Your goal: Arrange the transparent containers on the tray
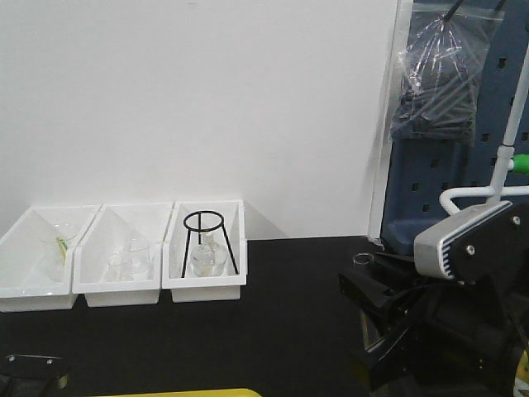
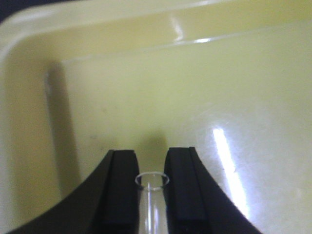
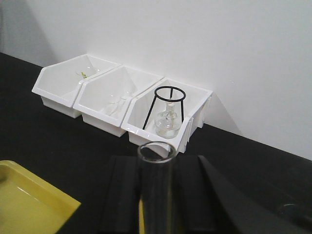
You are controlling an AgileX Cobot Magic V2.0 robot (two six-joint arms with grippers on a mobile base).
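Left tube (image 2: 152,202): pinched between left gripper (image 2: 150,155) fingers, rim set back from fingertips. Yellow tray (image 2: 122,73) floor lies straight ahead of fingers, corner wall off to their left, so pose suits set-down. Tube base out of view; possibly not seated yet.

Right tube (image 3: 156,195): clamped upright in right gripper (image 3: 156,161), likely held clear awaiting turn. White bins (image 3: 122,105) well ahead of fingers.

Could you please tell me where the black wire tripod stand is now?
In the exterior front view, the black wire tripod stand sits in the rightmost white plastic bin of three against the white wall, straddling a clear glass flask.
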